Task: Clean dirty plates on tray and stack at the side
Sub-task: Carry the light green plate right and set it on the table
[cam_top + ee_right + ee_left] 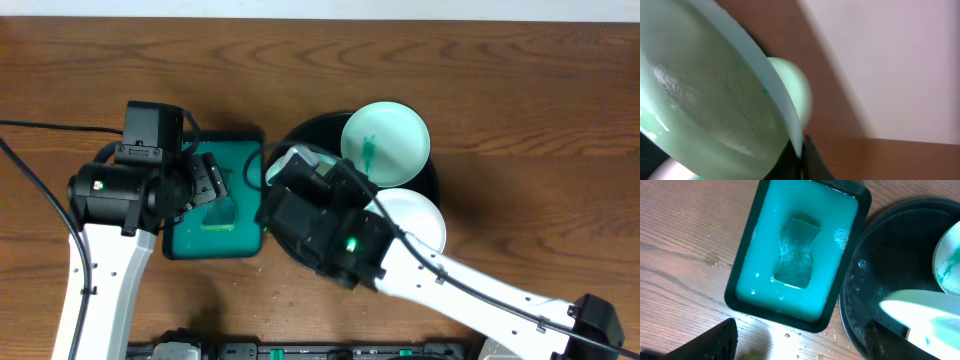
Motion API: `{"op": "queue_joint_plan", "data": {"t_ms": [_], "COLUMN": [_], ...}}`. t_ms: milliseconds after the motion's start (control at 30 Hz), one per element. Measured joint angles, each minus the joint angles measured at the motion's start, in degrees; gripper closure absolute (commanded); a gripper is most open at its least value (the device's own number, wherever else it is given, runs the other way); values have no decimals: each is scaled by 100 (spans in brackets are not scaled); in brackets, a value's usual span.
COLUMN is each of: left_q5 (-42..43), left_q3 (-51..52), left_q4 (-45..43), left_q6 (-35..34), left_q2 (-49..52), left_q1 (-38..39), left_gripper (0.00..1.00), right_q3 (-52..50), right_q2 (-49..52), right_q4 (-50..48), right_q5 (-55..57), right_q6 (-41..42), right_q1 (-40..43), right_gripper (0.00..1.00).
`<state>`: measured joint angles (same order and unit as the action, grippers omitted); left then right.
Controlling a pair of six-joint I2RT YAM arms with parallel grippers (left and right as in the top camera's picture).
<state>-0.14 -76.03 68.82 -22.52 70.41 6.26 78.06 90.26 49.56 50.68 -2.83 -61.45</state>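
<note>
Mint plate (705,100) up close, clamped at rim in right jaws, tilted over black tray (890,255); smeared plate (385,143) and white plate (415,215) resting in tray. Left jaws wide apart above sponge (797,252). Probably stiff, wet, slippery, breakable; rim-only hold advised

- pretty sure this is a robotics lab bench – white left arm (100,285) and right arm (470,290) over a wood-grain table (520,90)
- loose black cable (40,190) at the left edge, equipment rail (300,352) along the bottom edge
</note>
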Motion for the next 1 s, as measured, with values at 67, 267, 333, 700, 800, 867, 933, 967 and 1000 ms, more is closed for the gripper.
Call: {"op": "queue_joint_plan", "data": {"t_ms": [67,267,333,700,800,867,933,967,1000], "left_q5": [-2,-2,-2,-2,-2,-2,-2,-2,-2], "left_q3": [0,0,0,0,0,0,0,0,0], "left_q4": [0,0,7,22,22,22,20,20,20], "left_q6": [0,2,0,0,2,2,2,2,0], "left_q2": [0,0,0,0,0,0,0,0,0], "left_q1": [0,0,0,0,0,0,0,0,0], "left_gripper": [19,19,19,19,19,19,19,19,19], "right_q3": [0,0,0,0,0,0,0,0,0], "right_q2": [0,0,0,2,7,24,48,70,105], "right_q4": [9,144,208,35,26,26,37,46,63], "right_q5": [-833,-2583,-2964,-5136,-5711,-6107,-6262,-6380,-6474], "right_q6": [496,2026,2402,3357,3425,3423,3403,3394,3377], "right_q1": [267,1176,1484,3838,4745,5523,5930,6190,6470], "right_gripper": [99,99,99,99,99,99,99,99,99]}}
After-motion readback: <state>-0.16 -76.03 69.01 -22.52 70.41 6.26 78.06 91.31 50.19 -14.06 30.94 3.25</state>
